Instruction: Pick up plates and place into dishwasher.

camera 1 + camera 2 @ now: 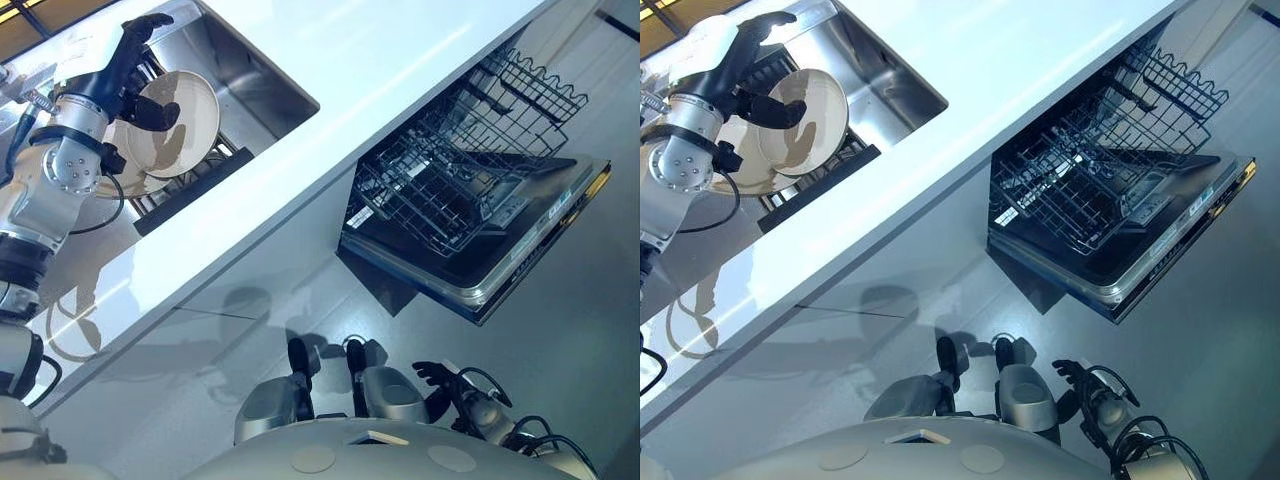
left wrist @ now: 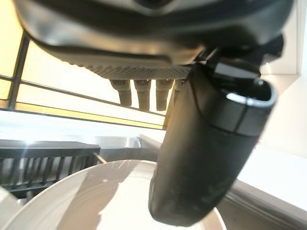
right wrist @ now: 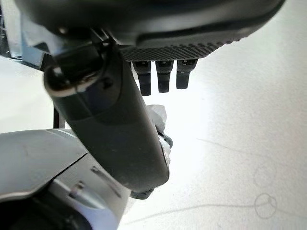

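Observation:
A cream plate [image 1: 190,125] stands tilted in the black dish rack [image 1: 195,183] inside the steel sink [image 1: 255,70]. My left hand [image 1: 112,72] is at the plate's rim. Its thumb [image 2: 192,158] lies across the plate's face, while its fingers [image 1: 148,24] stretch straight past the rim, apart from the plate. Another cream plate [image 1: 135,182] lies lower in the rack, partly hidden by the first. The dishwasher [image 1: 520,255] under the counter is open, with its wire lower rack [image 1: 440,195] pulled out and bare. My right hand [image 1: 437,378] hangs low over the floor, fingers relaxed and holding nothing.
The white countertop [image 1: 330,110] runs diagonally between the sink and the dishwasher. Only the lower wire rack is pulled out. The open dishwasher door juts out over the grey floor [image 1: 560,380].

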Controlling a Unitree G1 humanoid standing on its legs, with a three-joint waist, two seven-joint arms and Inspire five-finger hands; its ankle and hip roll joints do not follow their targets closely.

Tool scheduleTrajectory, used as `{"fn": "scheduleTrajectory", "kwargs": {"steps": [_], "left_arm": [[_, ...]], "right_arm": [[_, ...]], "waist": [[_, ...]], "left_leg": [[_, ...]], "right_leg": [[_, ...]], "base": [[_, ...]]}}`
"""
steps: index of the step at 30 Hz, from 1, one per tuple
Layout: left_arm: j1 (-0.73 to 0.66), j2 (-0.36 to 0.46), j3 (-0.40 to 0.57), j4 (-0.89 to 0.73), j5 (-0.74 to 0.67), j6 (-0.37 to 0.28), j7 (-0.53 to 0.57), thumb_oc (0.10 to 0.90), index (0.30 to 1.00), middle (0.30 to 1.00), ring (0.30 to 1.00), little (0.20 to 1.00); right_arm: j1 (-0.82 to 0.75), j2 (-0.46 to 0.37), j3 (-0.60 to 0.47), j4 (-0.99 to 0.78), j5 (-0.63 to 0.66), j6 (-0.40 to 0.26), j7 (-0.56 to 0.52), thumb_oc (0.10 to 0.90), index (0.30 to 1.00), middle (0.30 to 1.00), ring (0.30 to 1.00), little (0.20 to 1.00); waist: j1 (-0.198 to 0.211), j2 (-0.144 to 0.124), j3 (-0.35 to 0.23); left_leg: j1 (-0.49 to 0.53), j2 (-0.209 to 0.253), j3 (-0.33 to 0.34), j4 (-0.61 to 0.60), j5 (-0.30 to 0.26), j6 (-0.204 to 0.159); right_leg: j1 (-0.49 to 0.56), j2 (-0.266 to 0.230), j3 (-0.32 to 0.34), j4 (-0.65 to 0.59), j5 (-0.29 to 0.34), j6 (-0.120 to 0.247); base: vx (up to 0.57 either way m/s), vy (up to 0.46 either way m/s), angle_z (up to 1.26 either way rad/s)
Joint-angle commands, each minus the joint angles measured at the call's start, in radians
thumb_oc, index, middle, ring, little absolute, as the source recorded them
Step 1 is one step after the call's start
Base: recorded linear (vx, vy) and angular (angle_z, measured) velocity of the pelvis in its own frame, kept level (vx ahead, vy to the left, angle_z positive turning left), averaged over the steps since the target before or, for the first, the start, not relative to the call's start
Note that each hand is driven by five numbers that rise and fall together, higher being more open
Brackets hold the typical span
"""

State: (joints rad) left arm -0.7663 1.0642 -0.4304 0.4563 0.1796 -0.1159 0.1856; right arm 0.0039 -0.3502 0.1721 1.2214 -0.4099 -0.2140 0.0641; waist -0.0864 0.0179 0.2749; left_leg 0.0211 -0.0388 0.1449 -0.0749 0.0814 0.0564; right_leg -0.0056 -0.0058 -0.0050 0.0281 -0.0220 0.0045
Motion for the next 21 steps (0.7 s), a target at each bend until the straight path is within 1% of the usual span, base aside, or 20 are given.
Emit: {"fn": "scheduleTrajectory", "kwargs": {"steps": [1, 4, 7, 11, 14, 15, 16, 19, 21], "left_arm": [[-0.212, 0.024, 0.055, 0.057, 0.04, -0.009, 0.152, 0.8, 0.9, 0.9, 0.9, 0.9], [-0.223, 0.024, 0.046, 0.087, 0.068, -0.008, 0.196, 0.8, 0.9, 0.9, 0.9, 0.9], [-0.226, 0.028, 0.037, 0.103, 0.106, -0.008, 0.187, 0.8, 0.9, 0.9, 0.9, 0.9], [-0.249, 0.047, -0.017, 0.129, 0.199, -0.033, 0.168, 0.8, 0.9, 0.9, 0.9, 0.9], [-0.288, 0.078, -0.087, 0.131, 0.279, -0.062, 0.116, 0.8, 0.9, 0.9, 0.9, 0.9], [-0.313, 0.093, -0.128, 0.127, 0.31, -0.062, 0.084, 0.8, 0.9, 0.9, 0.9, 0.9], [-0.344, 0.11, -0.178, 0.132, 0.37, -0.078, 0.064, 0.8, 0.9, 0.9, 0.9, 0.9], [-0.406, 0.134, -0.267, 0.129, 0.42, -0.088, 0.057, 0.8, 0.9, 0.9, 0.9, 0.9], [-0.439, 0.141, -0.31, 0.132, 0.446, -0.098, 0.061, 0.8, 0.9, 0.9, 0.9, 0.9]], "right_arm": [[0.024, -0.077, 0.013, -0.012, 0.045, -0.02, -0.016, 0.8, 0.9, 0.9, 0.9, 0.9], [0.027, -0.081, 0.014, -0.015, 0.049, -0.019, -0.013, 0.8, 0.9, 0.9, 0.9, 0.9], [0.031, -0.082, 0.014, -0.017, 0.046, -0.018, -0.013, 0.8, 0.9, 0.9, 0.9, 0.9], [0.035, -0.089, 0.012, -0.021, 0.038, -0.018, -0.009, 0.8, 0.9, 0.9, 0.9, 0.9], [0.031, -0.099, 0.008, -0.021, 0.029, -0.017, -0.005, 0.8, 0.9, 0.9, 0.9, 0.9], [0.028, -0.104, 0.008, -0.021, 0.028, -0.018, -0.003, 0.8, 0.9, 0.9, 0.9, 0.9], [0.023, -0.112, 0.006, -0.022, 0.029, -0.017, 0.004, 0.8, 0.9, 0.9, 0.9, 0.9], [0.01, -0.127, 0.002, -0.022, 0.035, -0.014, 0.016, 0.8, 0.9, 0.9, 0.9, 0.9], [0.006, -0.133, 0.001, -0.024, 0.04, -0.011, 0.019, 0.8, 0.9, 0.9, 0.9, 0.9]], "waist": [[-0.013, 0.016, -0.019], [-0.018, 0.012, -0.017], [-0.02, 0.013, -0.019], [-0.025, 0.018, -0.017], [-0.028, 0.026, -0.016], [-0.03, 0.03, -0.014], [-0.031, 0.035, -0.011], [-0.034, 0.044, -0.003], [-0.036, 0.048, 0.0]], "left_leg": [[-0.072, -0.072, -0.024, 0.175, -0.149, 0.041], [-0.084, -0.074, -0.02, 0.189, -0.15, 0.04], [-0.089, -0.075, -0.018, 0.194, -0.152, 0.04], [-0.097, -0.076, -0.017, 0.205, -0.154, 0.039], [-0.102, -0.079, -0.018, 0.21, -0.153, 0.039], [-0.103, -0.08, -0.019, 0.212, -0.152, 0.038], [-0.106, -0.081, -0.02, 0.213, -0.152, 0.038], [-0.108, -0.083, -0.022, 0.212, -0.151, 0.037], [-0.108, -0.085, -0.021, 0.212, -0.151, 0.037]], "right_leg": [[-0.137, -0.01, 0.004, 0.108, 0.003, 0.1], [-0.145, -0.012, 0.009, 0.112, 0.009, 0.1], [-0.15, -0.013, 0.012, 0.115, 0.01, 0.099], [-0.157, -0.016, 0.017, 0.122, 0.01, 0.1], [-0.163, -0.019, 0.018, 0.128, 0.01, 0.102], [-0.166, -0.02, 0.018, 0.131, 0.01, 0.102], [-0.171, -0.021, 0.019, 0.134, 0.009, 0.101], [-0.178, -0.025, 0.018, 0.137, 0.01, 0.1], [-0.181, -0.028, 0.016, 0.137, 0.012, 0.099]], "base": [[0.04, 0.015, -0.11], [0.05, 0.015, -0.1], [0.06, 0.024, -0.01], [0.04, 0.03, -0.05], [0.03, 0.043, -0.04], [0.02, 0.058, -0.01], [0.01, 0.052, 0.01], [-0.01, 0.042, -0.01], [-0.02, 0.038, -0.01]]}}
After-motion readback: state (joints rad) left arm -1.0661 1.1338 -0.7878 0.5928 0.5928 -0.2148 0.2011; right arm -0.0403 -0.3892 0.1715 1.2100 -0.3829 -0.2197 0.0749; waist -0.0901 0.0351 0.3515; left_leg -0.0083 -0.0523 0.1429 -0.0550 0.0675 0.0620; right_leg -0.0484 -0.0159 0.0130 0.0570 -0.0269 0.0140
